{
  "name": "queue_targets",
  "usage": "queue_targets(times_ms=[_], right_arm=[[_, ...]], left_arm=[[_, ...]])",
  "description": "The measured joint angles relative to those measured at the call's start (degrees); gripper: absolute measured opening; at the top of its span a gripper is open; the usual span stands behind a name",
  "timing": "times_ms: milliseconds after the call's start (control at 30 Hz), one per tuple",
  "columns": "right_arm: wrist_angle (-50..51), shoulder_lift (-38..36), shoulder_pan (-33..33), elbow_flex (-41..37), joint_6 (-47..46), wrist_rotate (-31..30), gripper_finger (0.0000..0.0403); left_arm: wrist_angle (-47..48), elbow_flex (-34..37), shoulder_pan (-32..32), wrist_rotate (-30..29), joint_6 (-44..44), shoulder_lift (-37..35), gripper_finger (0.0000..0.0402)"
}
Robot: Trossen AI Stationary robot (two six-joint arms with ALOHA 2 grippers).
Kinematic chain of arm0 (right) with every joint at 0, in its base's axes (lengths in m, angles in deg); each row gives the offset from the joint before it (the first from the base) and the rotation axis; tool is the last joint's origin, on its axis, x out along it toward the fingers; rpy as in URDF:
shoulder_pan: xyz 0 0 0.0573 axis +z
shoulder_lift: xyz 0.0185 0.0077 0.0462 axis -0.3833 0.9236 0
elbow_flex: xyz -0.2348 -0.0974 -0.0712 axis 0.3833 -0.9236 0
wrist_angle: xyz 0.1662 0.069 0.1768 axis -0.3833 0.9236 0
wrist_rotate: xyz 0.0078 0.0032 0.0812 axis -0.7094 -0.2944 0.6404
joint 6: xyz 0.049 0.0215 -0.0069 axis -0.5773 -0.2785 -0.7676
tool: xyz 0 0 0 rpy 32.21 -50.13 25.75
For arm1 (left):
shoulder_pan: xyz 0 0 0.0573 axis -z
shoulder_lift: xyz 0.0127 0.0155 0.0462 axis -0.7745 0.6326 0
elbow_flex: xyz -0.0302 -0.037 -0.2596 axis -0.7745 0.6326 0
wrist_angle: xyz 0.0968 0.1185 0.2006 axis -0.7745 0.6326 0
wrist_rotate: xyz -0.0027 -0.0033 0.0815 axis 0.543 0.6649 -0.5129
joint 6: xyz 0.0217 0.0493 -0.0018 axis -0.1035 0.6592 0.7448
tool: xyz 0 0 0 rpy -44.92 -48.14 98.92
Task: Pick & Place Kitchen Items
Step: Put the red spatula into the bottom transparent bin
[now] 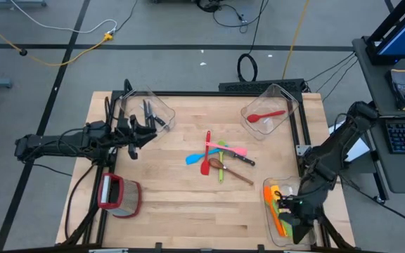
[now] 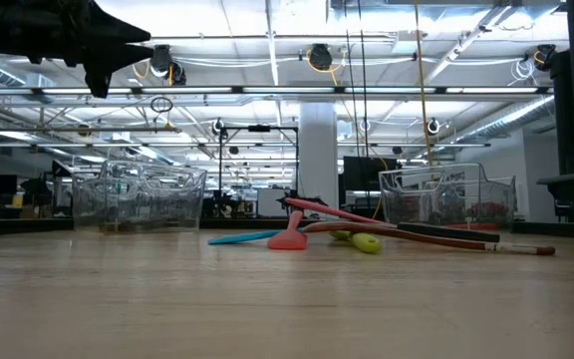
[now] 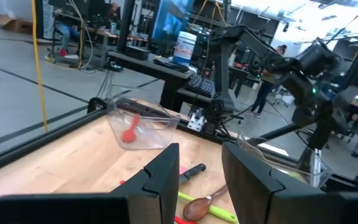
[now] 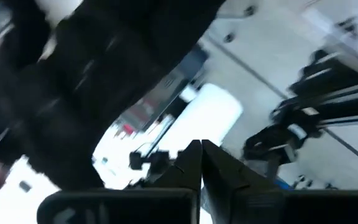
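**Right claw clenched over corner bin as utensils wait mid-table**

The right gripper (image 4: 201, 163), at about five o'clock on the wooden table (image 1: 174, 211), is clenched, its fingers pressed together with nothing seen between them. It hangs over a clear bin (image 1: 278, 204) holding orange and green utensils (image 1: 276, 205). The left gripper (image 3: 199, 177), at nine o'clock, stands partly parted and holds nothing; the pile lies just ahead of its fingers. At the table's centre lies that crossed pile of utensils (image 1: 218, 159): a red spatula, a blue one, a pink one, a green one, a wooden spoon and a black-handled knife. At eleven o'clock a second bin (image 1: 162, 107) holds black-handled knives (image 1: 148, 111); their number is unclear. At one o'clock a third bin (image 1: 287, 100) holds one red spoon (image 1: 264, 116). A red-rimmed container (image 1: 120, 197) sits at seven o'clock.
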Motion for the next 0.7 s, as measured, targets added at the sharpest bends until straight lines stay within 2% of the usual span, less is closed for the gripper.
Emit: queue_targets(times_ms=[67,167,433,700], right_arm=[[-2.07,-1.3,0.02,0.0,1.2,-2.46,0.0003],[-3.56,-2.99,-0.01,0.02,5.18,-9.28,0.0005],[-3.43,-4.34,-1.56,0.02,28.11,-34.67,0.0001],[-4.7,-4.32,-4.11,0.04,52.05,-46.55,0.0001]], left_arm=[[0.0,0.0,0.02,0.08,0.0,0.0,0.0124],[0.01,0.0,0.02,0.09,0.15,0.0,0.0124],[0.0,0.0,0.02,0.1,0.22,0.0,0.0124],[-2.97,0.0,0.02,0.06,0.2,-0.02,0.0124]])
